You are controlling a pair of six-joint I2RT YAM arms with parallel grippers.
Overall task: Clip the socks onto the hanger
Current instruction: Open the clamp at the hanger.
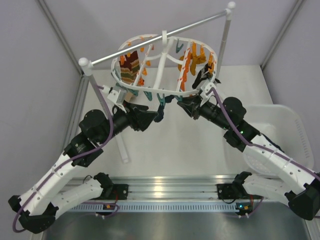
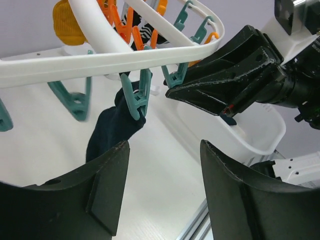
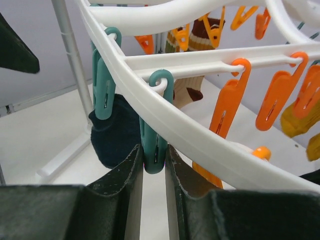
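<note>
We saw the left gripper [image 2: 164,150] spread wide and empty, the right gripper [image 3: 154,156] clamped on a teal clip [image 3: 153,142] at the hanger's [image 3: 200,146] 5 o'clock beside a hung sock [image 3: 117,132].

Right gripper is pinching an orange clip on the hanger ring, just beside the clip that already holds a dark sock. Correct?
Not quite: the pinched clip in the right gripper is teal, not orange, as the right wrist view shows. It does hang on the hanger ring, beside the neighbouring clip holding the dark sock.
</note>
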